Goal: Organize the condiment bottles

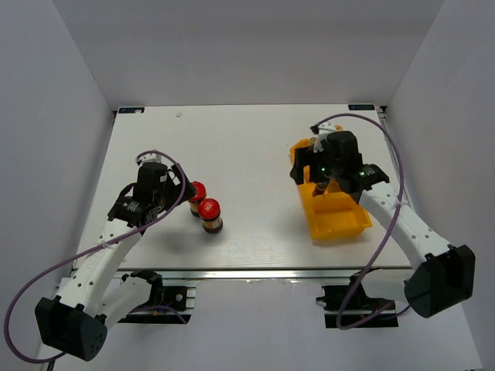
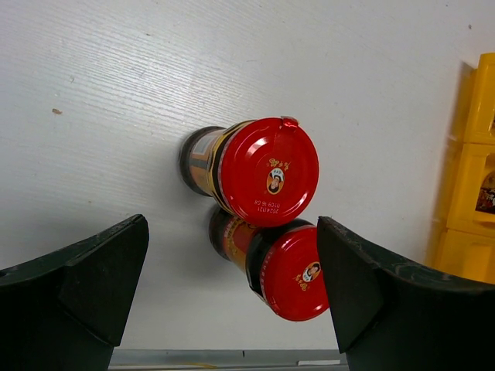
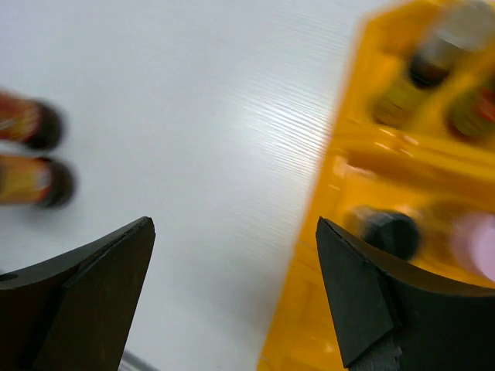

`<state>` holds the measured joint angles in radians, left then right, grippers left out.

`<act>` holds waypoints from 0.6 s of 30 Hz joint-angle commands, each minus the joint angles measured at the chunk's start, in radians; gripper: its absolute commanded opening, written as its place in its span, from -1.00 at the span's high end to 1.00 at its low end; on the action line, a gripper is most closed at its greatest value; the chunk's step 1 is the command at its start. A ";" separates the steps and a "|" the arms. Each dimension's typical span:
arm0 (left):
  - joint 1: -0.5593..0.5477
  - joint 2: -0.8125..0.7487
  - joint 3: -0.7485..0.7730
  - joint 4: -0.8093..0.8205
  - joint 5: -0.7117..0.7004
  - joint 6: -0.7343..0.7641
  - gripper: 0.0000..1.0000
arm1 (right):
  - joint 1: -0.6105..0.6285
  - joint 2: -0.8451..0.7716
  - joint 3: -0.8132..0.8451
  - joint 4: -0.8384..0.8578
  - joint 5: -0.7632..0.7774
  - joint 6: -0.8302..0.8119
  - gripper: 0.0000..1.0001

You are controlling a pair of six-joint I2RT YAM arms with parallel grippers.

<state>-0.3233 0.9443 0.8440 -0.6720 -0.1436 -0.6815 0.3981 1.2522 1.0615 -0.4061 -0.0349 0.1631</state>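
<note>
Left wrist — red-lidded jars [image 2: 267, 170] side by side — yellow tray [image 2: 472, 193] apart

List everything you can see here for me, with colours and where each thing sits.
Red-lidded jars: two, dark bodies, close together on the table's left half.
Tray: one, yellow, on the table's right half.
Bottles in the tray: at least four, blurred; dark-topped bottle beside pink-capped bottle, two more in the next compartment.
Table: one, white.
Arms: two, white and black, left arm and right arm.
Left fingers: two, black, open, near the jars.
Right fingers: two, black, open, above the tray's edge.
</note>
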 commanded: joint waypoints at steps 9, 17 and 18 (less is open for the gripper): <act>-0.003 0.004 0.015 -0.038 -0.102 -0.041 -0.96 | 0.521 0.163 0.153 0.099 -0.149 -0.188 -0.79; -0.003 -0.013 0.021 -0.063 -0.168 -0.066 -0.96 | 0.709 0.440 0.397 0.064 0.061 -0.105 -0.79; -0.003 -0.019 0.021 -0.066 -0.171 -0.067 -0.96 | 0.716 0.463 0.422 0.038 0.091 -0.087 -0.79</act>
<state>-0.3233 0.9508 0.8440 -0.7219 -0.2741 -0.7341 1.0901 1.6863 1.3849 -0.3492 -0.0422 0.0425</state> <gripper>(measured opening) 0.983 0.895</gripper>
